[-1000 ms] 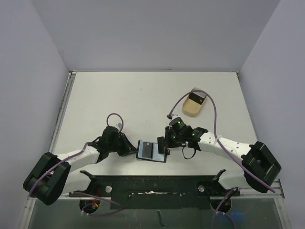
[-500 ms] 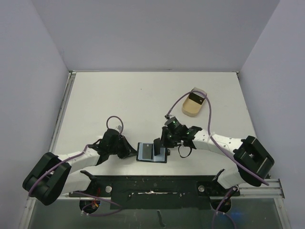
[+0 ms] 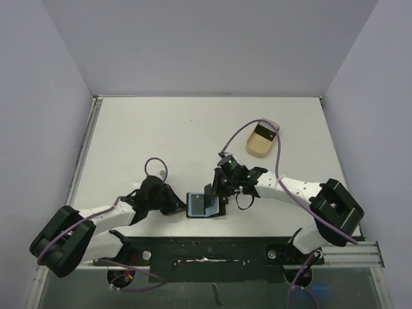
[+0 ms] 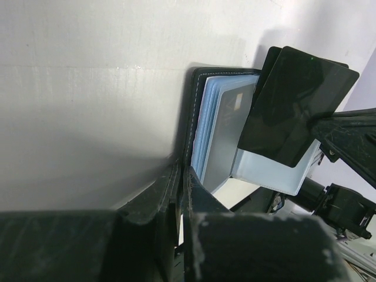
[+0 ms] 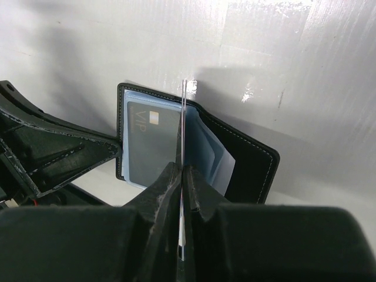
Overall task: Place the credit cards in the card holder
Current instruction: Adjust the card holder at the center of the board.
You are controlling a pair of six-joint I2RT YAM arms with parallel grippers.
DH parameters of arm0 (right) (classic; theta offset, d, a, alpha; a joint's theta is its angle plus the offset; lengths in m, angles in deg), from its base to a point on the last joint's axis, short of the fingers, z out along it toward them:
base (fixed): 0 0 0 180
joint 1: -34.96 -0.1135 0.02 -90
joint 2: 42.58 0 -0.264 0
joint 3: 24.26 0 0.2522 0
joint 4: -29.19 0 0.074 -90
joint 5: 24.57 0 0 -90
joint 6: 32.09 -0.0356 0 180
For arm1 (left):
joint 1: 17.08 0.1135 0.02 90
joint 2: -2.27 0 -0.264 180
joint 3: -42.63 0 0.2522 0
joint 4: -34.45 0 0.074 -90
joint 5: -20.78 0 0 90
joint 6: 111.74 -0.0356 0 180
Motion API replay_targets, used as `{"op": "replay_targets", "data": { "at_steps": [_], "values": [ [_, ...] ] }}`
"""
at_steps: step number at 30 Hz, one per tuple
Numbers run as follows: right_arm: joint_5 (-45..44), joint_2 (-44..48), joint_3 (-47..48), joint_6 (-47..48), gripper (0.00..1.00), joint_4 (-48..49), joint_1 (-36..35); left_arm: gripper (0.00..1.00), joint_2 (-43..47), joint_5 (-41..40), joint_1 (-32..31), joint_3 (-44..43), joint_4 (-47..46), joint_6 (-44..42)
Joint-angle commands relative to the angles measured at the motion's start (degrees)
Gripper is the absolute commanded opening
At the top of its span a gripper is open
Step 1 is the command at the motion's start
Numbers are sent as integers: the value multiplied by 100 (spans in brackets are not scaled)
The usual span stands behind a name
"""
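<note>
The card holder (image 3: 201, 206) lay open at the counter's (image 3: 161, 141) six o'clock, left jaws pinching its edge. One grey card (image 5: 147, 144) was sleeved; right jaws clamped two dark cards (image 4: 296, 106) above, not yet inserted.

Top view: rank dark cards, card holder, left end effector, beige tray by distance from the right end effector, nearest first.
1. Dark cards, in the right end effector's grip.
2. Card holder, below them.
3. Left end effector, at the holder's left edge.
4. Beige tray, far upper right.
</note>
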Motion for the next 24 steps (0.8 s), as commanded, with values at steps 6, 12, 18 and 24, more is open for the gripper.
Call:
{"op": "replay_targets", "data": {
  "at_steps": [6,12,18,24],
  "values": [
    [-458,76,185,174,0,-68,-53,9,96,-266,-52,-382,215,-214],
    [-499,301,250,382,0,-268,-37,34,444,-566,-41,-765,947,-305],
    [-359,622,3,571,0,32,-43,56,687,-656,-37,-1143,1317,-481],
    [-175,793,-286,663,0,464,-31,58,758,-412,-33,-1358,1138,-638]
  ]
}}
